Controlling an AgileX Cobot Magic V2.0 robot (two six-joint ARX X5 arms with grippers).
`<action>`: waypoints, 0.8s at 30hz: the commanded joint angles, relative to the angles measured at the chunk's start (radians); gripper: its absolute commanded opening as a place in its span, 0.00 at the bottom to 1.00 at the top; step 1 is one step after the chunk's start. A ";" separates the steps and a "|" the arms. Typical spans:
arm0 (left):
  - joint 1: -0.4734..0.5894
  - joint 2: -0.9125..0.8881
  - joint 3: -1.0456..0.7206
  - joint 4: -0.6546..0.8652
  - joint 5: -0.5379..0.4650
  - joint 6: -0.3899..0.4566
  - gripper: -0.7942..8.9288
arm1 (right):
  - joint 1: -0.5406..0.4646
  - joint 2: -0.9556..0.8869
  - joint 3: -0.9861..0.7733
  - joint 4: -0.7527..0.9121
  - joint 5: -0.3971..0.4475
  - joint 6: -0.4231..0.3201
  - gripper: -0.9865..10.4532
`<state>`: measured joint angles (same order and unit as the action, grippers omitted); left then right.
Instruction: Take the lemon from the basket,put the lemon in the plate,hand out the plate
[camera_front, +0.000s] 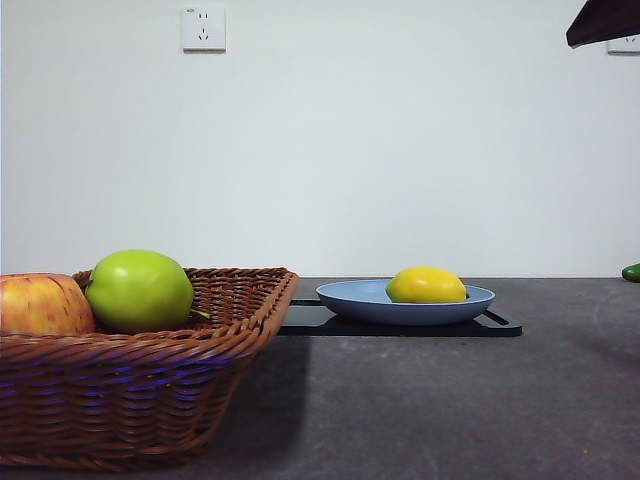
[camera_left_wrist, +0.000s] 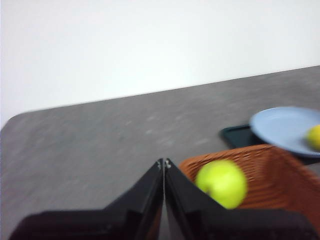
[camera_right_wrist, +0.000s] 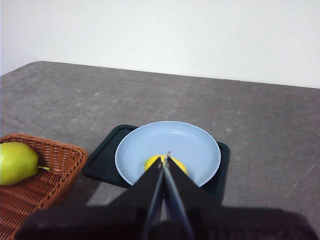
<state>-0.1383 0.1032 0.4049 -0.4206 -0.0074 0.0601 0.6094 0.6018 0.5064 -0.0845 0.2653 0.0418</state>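
the lemon (camera_front: 426, 285) already sits in the plate (camera_right_wrist: 195, 145); the right tool (camera_right_wrist: 164, 161), clenched and empty, hangs high to the right of it, nearer than the clenched left tool (camera_left_wrist: 164, 163) over the basket (camera_front: 150, 385).

Lemon (camera_front: 427, 285): smooth bright yellow oval, lying on its side in the plate, toward one side, not ctr. Plate (camera_front: 350, 296): matte light blue, round, shallow w/ low rim, level, sitting on a flat black tray. Basket (camera_front: 140, 385): brown woven wicker, flared sides, braided rim, upright, just beside the tray, not touching plate. Lemon's out of basket.
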 joint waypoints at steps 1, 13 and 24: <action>0.058 -0.037 -0.063 0.049 0.002 0.012 0.09 | 0.006 0.004 0.009 0.008 0.003 0.013 0.09; 0.145 -0.090 -0.347 0.273 0.015 -0.039 0.09 | 0.006 0.004 0.009 0.008 0.003 0.013 0.09; 0.146 -0.090 -0.380 0.212 0.015 -0.042 0.09 | 0.006 0.004 0.009 0.008 0.003 0.012 0.09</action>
<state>0.0040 0.0154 0.0273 -0.2100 0.0040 0.0288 0.6094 0.6018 0.5064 -0.0845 0.2657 0.0418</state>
